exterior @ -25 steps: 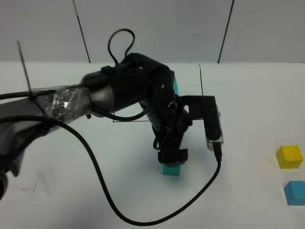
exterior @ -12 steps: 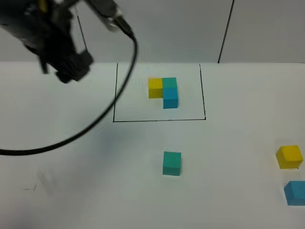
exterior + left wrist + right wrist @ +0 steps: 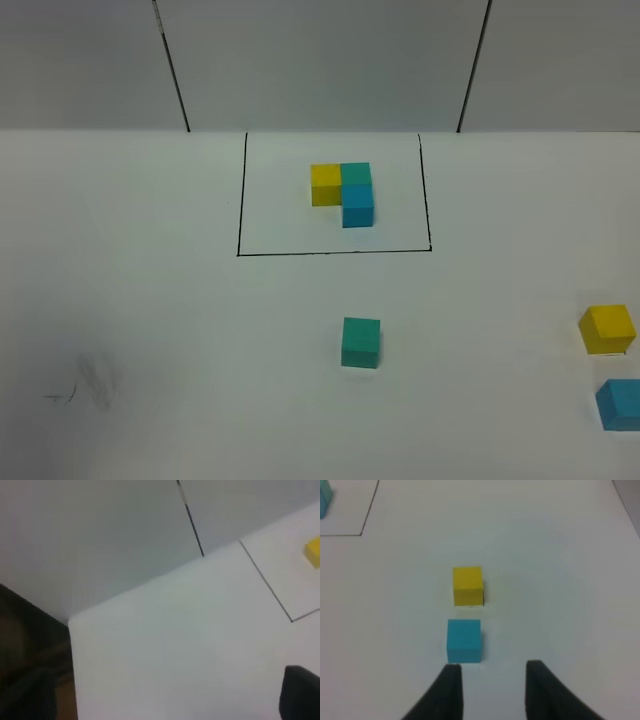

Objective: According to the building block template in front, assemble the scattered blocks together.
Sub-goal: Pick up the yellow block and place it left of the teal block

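Observation:
The building block template (image 3: 342, 190), a yellow, teal-green and sky-blue L, sits inside a thin black rectangle (image 3: 335, 252). The loose teal-green cube (image 3: 360, 342) stands alone below the rectangle. The loose yellow cube (image 3: 607, 329) and sky-blue cube (image 3: 620, 403) sit at the right edge. In the right wrist view the yellow cube (image 3: 468, 585) and sky-blue cube (image 3: 464, 640) lie just ahead of my open, empty right gripper (image 3: 494, 672). Neither gripper shows in the exterior view. The left wrist view shows only a dark piece of my left gripper (image 3: 300, 692) and a bit of the template's yellow cube (image 3: 313, 551).
The white table (image 3: 150, 330) has a faint smudge (image 3: 95, 380) at the front left. Grey wall panels (image 3: 320, 60) stand behind it. The left wrist view shows the table's far left corner (image 3: 70, 622) with dark space beyond.
My left arm has let go of the teal-green cube, lifted away to the upper left and left the exterior view. The cube stays where it was set down.

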